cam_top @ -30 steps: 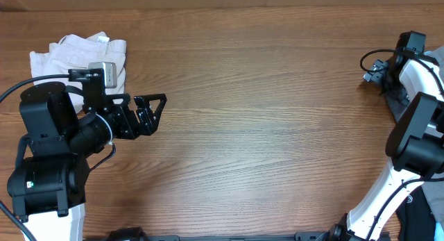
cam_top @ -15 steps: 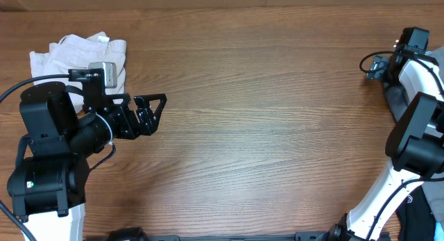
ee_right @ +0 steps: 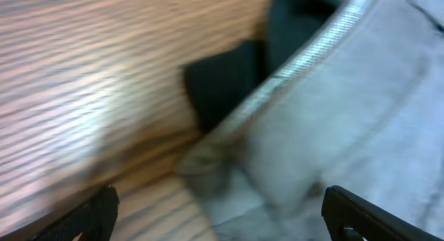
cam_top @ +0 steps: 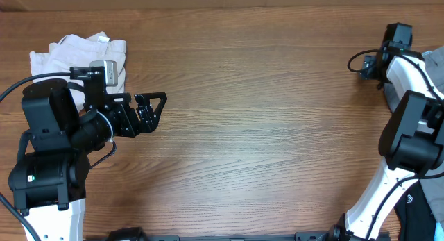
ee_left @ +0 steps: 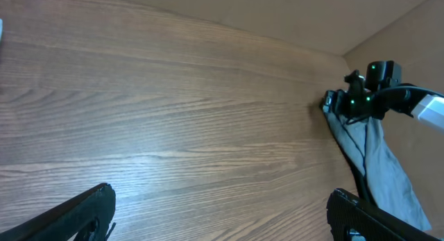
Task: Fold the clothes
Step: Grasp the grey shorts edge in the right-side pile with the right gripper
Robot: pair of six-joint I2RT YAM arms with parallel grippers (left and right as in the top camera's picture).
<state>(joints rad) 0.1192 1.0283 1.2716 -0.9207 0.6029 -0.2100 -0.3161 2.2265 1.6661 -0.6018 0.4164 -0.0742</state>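
Since a second ago the right gripper (cam_top: 368,64) has shifted a little farther and to the left along the right end of the table (cam_top: 263,130), while the left arm has kept its place. In the left wrist view the grey shorts (ee_left: 378,164) lie in a long crumpled strip at the far right edge of the table, running from the right gripper back toward the near side. The right wrist picture is blurred, but grey fabric with a pale seam fills its right half. The two black fingertips (ee_right: 94,213) sit wide apart at the bottom corners, so the jaws stand spread and are not clamped on the cloth. Whether a finger touches the fabric cannot be told.

The left gripper (cam_top: 154,109) hovers over bare wood on the left side, its jaws spread wide and holding nothing. Just beyond the left arm, at the far left corner, lie the cream-white shorts (cam_top: 76,53) in a loose bundle, well apart from the grey pair.
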